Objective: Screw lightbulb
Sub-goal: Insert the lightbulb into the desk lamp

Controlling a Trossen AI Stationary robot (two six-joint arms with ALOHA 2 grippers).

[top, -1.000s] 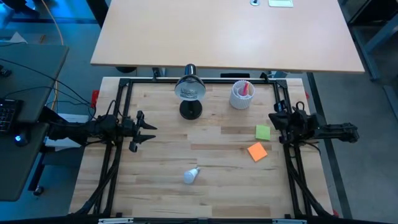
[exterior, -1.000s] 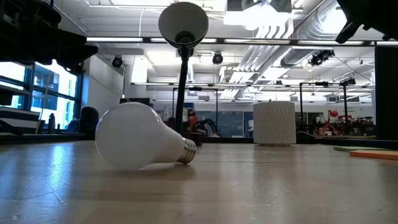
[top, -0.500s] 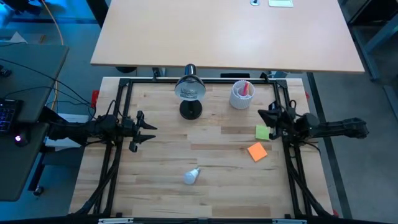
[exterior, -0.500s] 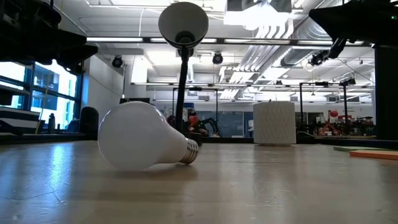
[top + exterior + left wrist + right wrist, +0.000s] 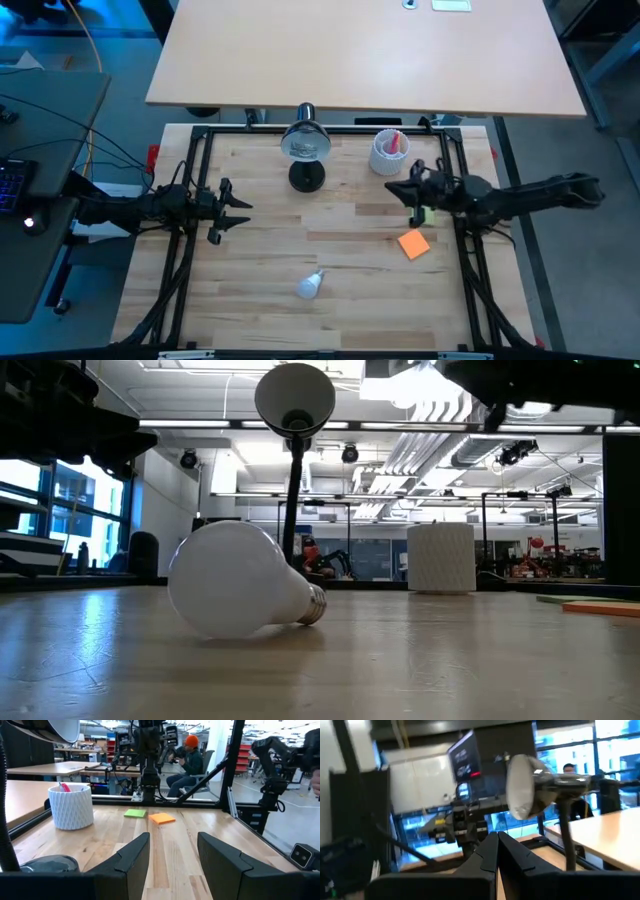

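My right tool [image 5: 416, 190] is clenched on nothing above the green note [image 5: 428, 213], beside the white cup [image 5: 388, 153]. My left tool [image 5: 238, 213] waits part open (empty) at the left edge. The lightbulb [image 5: 309, 284] lies on the tabletop [image 5: 350, 300], apart from both and from the lamp [image 5: 306, 145].

A matt frosted lightbulb [image 5: 235, 580] with a ribbed metal base is seen on the pale, smooth-finished wooden table [image 5: 250, 250]; beyond it, a ribbed white cup [image 5: 440, 558].

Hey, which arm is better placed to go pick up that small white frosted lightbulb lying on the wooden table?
Probably left. The left gripper hovers open, somewhat nearer the lightbulb. The right gripper is shut, above the green note, farther away.
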